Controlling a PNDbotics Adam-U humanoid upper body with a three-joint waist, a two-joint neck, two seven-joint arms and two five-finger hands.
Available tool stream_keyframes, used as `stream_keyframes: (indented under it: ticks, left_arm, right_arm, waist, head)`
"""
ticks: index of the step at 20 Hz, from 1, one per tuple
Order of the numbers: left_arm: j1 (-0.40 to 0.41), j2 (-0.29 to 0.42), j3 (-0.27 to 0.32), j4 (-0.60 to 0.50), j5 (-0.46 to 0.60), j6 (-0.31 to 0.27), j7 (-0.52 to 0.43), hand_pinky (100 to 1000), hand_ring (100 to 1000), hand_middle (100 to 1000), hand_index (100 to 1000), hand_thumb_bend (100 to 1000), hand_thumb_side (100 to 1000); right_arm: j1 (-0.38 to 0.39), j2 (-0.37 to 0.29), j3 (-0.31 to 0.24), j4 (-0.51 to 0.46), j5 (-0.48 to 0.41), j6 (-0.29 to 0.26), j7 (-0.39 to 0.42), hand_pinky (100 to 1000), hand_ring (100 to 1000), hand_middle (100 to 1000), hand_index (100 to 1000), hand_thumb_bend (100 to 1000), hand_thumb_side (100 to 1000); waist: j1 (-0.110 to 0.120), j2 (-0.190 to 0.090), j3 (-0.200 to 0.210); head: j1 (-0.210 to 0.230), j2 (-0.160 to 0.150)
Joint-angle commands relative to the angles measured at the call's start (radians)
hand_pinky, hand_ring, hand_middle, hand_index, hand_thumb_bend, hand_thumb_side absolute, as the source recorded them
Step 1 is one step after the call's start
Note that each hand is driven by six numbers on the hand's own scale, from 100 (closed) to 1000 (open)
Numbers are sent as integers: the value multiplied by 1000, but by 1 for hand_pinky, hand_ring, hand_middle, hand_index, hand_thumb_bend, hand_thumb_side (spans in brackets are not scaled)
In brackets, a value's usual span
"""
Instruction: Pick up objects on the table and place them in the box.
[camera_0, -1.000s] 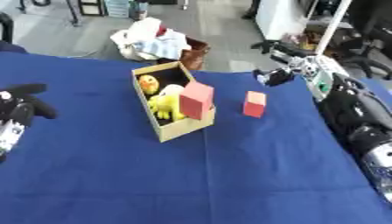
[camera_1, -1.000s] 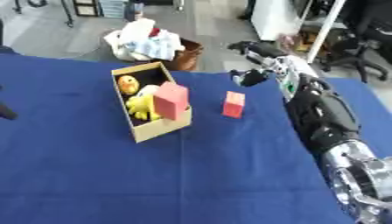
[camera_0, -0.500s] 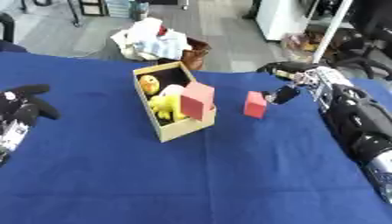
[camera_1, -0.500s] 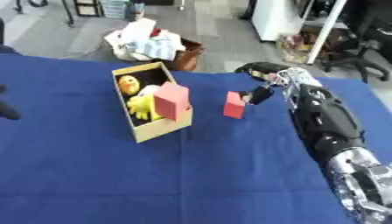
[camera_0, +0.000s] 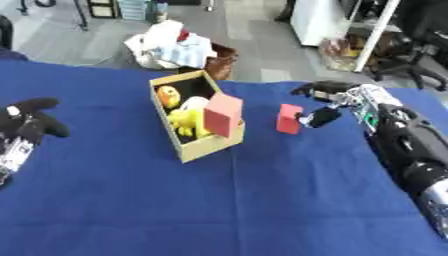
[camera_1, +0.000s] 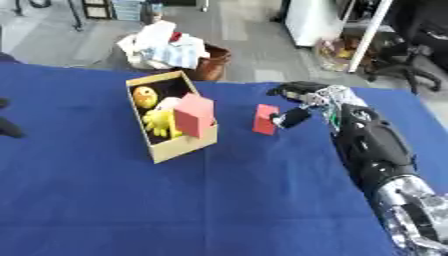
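A small red block (camera_0: 289, 119) stands on its narrow end on the blue table (camera_0: 262, 200), just right of the box (camera_0: 198, 116) and apart from it. It is judged to be light and rigid — flat-faced, with square edges that should not slip much between fingers, and unlikely to be harmed by a squeeze. Standing tall as it does, it is likely to topple if nudged from one side only, so hold is best taken across its two broad faces, near the middle, with thumb on one side and fingers on the other.

The right hand (camera_0: 337, 100) is seen just beside the block's right face, fingers spread above and the thumb reaching in low; nothing is held, and whether the thumb tip touches the block cannot be told.

The box is an open tan carton set askew, already holding yellow soft toys (camera_0: 182, 114) and a pink block (camera_0: 223, 115) that leans out over its near wall — room is left mainly at the far end.

The left hand (camera_0: 26, 124) rests idle at the left edge, fingers relaxed and empty.
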Motion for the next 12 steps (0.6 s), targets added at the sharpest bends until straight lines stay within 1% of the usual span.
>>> stream_keyframes:
  ticks: [1, 2, 4, 7, 10, 12]
  left_arm:
    - [-4, 18, 8, -10, -1, -1, -5, 842, 675, 605, 881, 100, 723]
    - [-4, 18, 8, -9, -1, -1, -6, 842, 687, 606, 881, 100, 724]
    - [-5, 17, 7, -9, -1, -2, -7, 842, 705, 607, 881, 100, 723]
    - [-5, 16, 7, -9, -1, -2, -8, 841, 710, 607, 881, 100, 725]
    - [-5, 14, 6, -9, 0, -2, -9, 841, 713, 607, 881, 100, 728]
    - [-6, 12, 5, -9, 0, -3, -10, 841, 714, 607, 881, 100, 729]
  right_arm:
    - [-16, -13, 9, -28, 4, -15, 6, 853, 917, 940, 1000, 100, 601]
    - [-15, -10, 12, -30, 11, -16, 7, 853, 917, 938, 1000, 100, 616]
    - [-12, -4, 14, -31, 26, -15, 4, 851, 913, 935, 1000, 100, 616]
    - [-7, 7, 10, -28, 43, -10, -9, 847, 908, 929, 1000, 100, 605]
    - [-3, 18, 3, -20, 48, -1, -28, 838, 894, 912, 1000, 100, 564]
    - [-1, 24, 1, -12, 49, 5, -39, 836, 890, 910, 1000, 100, 574]
  waist:
    - [10, -7, -4]
    - [11, -7, -5]
    - [13, -7, -6]
    - [16, -4, -4]
    - [20, -1, -1]
    - [22, 0, 0]
  head:
    - [1, -1]
    - [0, 0]
    - [-1, 1]
    - [-2, 2]
    - [-6, 3]
    - [-7, 4]
